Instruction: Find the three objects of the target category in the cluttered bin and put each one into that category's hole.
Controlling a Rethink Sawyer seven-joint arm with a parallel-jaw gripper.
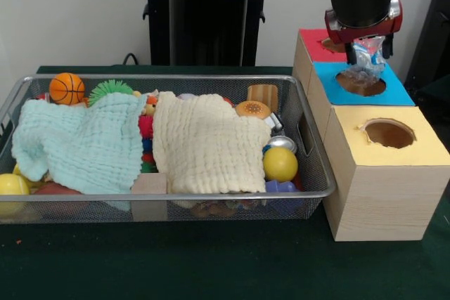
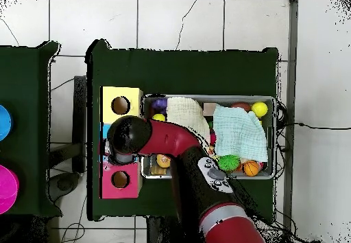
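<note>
My gripper (image 1: 367, 48) hangs just above the round hole of the blue-topped box (image 1: 361, 83). It is shut on a crumpled clear and silver plastic wrapper (image 1: 365, 61), whose lower end dangles at the hole's rim. In the overhead view the arm's black wrist (image 2: 129, 136) covers the blue box and hides the gripper. The wire bin (image 1: 309, 147) holds a pale green cloth (image 1: 77, 147) and a cream cloth (image 1: 207, 147) that hide much of the clutter below.
A yellow-topped box (image 1: 389, 133) stands nearer than the blue one, a red-topped box (image 1: 318, 43) behind it. In the bin lie an orange basketball (image 1: 67, 88), a green spiky ball (image 1: 109, 90), a yellow ball (image 1: 280, 164), a toy burger (image 1: 253, 109) and a wooden block (image 1: 149, 185).
</note>
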